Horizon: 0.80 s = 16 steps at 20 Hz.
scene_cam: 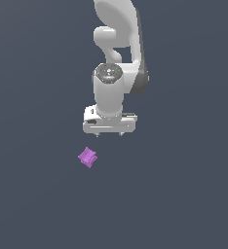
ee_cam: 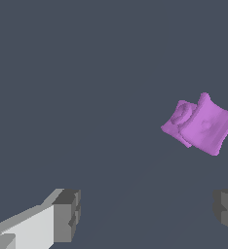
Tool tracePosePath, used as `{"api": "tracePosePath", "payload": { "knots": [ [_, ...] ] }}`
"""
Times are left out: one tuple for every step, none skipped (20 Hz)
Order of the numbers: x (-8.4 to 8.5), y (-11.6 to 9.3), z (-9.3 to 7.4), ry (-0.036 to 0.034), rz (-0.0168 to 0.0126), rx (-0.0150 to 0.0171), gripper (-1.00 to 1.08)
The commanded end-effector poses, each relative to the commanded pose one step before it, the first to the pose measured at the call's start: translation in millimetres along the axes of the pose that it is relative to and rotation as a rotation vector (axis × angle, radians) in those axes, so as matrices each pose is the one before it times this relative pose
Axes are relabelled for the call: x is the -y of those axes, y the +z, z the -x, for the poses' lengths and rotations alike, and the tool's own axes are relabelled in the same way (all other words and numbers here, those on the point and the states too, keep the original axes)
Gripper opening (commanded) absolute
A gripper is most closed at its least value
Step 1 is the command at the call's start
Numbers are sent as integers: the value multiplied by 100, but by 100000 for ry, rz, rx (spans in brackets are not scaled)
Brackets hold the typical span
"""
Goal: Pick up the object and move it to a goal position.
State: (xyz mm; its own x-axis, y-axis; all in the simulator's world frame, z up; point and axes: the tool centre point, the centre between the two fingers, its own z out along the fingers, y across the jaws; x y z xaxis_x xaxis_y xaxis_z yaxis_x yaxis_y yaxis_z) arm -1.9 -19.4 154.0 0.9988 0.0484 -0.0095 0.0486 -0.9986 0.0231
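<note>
The object [scene_cam: 88,157] is a small bright purple block with notched, star-like corners, lying on the dark grey floor. In the exterior view it sits below the white gripper [scene_cam: 109,134] and a little toward the exterior view's left. The wrist view shows the object [ee_cam: 201,124] apart from the fingers, outside the gap between them. The gripper [ee_cam: 147,214] is open, its two grey fingertips [ee_cam: 67,215] spread wide with nothing between them. It hangs above the floor, pointing down.
The white arm [scene_cam: 118,44] rises behind the gripper toward the top of the exterior view. A plain dark grey floor [scene_cam: 184,194] fills both views.
</note>
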Motion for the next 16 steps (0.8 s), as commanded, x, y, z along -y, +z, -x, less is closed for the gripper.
{"api": "tracePosePath", "payload": {
  "knots": [
    [-1, 0, 0, 0, 0, 0, 100],
    [61, -21, -1, -154, 1, -14, 100],
    [167, -59, -3, -435, -2, -37, 100],
    [286, -99, -5, -744, -1, -62, 100],
    [394, -139, -3, -1053, 5, -86, 100],
    [501, -181, 4, -1389, 18, -107, 100],
    [501, -186, 14, -1461, 34, -104, 100],
    [384, -148, 22, -1197, 42, -76, 100],
    [269, -108, 26, -906, 43, -49, 100],
    [152, -66, 25, -574, 35, -24, 100],
    [45, -23, 16, -218, 18, -4, 100],
    [-35, 13, 1, 97, -2, 8, 100],
    [-91, 41, -18, 364, -24, 13, 100],
    [-130, 62, -41, 596, -47, 13, 100],
    [-156, 81, -66, 802, -69, 10, 100],
    [-188, 102, -90, 1019, -90, 8, 100]
  ]
}}
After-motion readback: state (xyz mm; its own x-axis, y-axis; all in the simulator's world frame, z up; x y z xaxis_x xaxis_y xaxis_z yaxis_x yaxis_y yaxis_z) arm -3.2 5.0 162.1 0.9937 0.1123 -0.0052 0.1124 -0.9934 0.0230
